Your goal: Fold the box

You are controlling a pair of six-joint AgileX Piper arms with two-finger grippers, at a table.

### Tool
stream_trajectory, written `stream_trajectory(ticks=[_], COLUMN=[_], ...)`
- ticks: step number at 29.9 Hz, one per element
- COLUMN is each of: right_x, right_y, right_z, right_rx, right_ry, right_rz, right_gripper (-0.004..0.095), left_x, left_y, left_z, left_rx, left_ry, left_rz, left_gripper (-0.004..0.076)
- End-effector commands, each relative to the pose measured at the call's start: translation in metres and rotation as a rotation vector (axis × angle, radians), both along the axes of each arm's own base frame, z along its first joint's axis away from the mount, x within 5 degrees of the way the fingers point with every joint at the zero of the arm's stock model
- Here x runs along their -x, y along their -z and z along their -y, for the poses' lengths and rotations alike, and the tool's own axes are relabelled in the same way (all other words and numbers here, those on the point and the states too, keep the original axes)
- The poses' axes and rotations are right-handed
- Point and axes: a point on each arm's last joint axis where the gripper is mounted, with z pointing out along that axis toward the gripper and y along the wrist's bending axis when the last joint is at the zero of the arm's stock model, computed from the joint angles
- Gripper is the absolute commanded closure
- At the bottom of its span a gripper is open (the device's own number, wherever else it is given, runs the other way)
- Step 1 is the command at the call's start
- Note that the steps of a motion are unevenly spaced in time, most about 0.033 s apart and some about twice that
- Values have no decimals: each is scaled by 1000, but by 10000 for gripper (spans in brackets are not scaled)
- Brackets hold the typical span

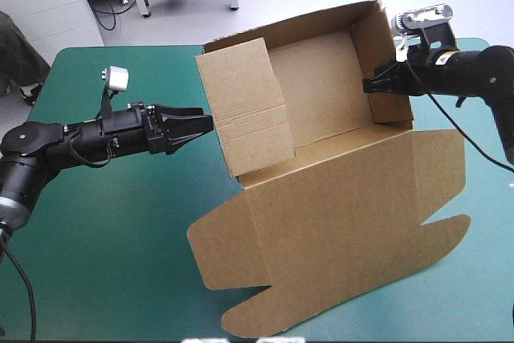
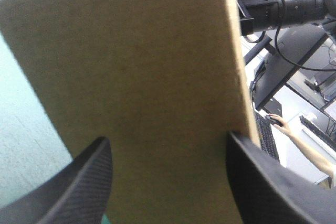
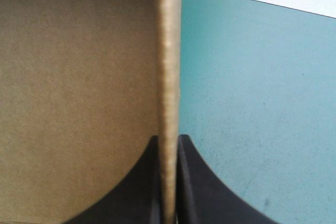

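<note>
The brown box (image 1: 337, 198) is held up above the teal-green counter (image 1: 104, 263), from the middle over to the right side. Its far end is near the far edge of the counter.

The box is half made. The far part looks like an open tray. A left wall, a far wall and a right wall stand up there. The left wall is a big panel, and it leans a little. You can see down onto the bare floor of the tray. The near part is the lid. It hangs down at a slope over the counter and reaches toward the near edge. The lid has flaps with round ends, one at the near left and one at the right.

The left jaws are open. Their black fingers (image 2: 79, 192) stand wide apart. They point at the outside of the left wall, very close to it. That wall (image 2: 136, 77) fills most of the left wrist view.

The right jaws are gripping the right wall. In the right wrist view, the thin edge of the board (image 3: 167, 103) runs straight up between the two black fingers (image 3: 142, 187). The fingers press it from both sides.
</note>
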Motion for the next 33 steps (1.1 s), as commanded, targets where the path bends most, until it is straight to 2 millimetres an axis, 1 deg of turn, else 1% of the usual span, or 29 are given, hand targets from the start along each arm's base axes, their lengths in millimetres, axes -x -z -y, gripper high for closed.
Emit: stream_trajectory(ticks=[1, 6, 12, 15, 20, 25, 28, 33], right_x=[9, 10, 10, 11, 11, 11, 10, 10], right_y=[-26, -28, -30, -31, -31, -32, -32, -34], right_z=[-12, -24, -31, -35, -38, -38, -36, -36], right_rx=[-71, -81, -84, -79, -61, -69, -65, -82], right_ry=[25, 25, 47, 53, 71, 72, 92, 100], right_rz=[141, 169, 193, 205, 222, 223, 231, 245], right_gripper=[925, 925, 925, 925, 925, 925, 925, 925], left_x=[17, 17, 17, 14, 16, 9, 3, 1], left_y=[-25, -25, -26, -27, -29, -28, -35, -65], left_z=[4, 4, 4, 4, 4, 2, -1, 5], left_rx=[101, 105, 120, 128, 148, 141, 93, -83], left_ry=[102, 98, 98, 71, 85, 3, -70, -196], left_rz=[45, 33, 43, 38, 38, 26, 30, 59], left_gripper=[223, 222, 222, 222, 222, 222, 222, 222])
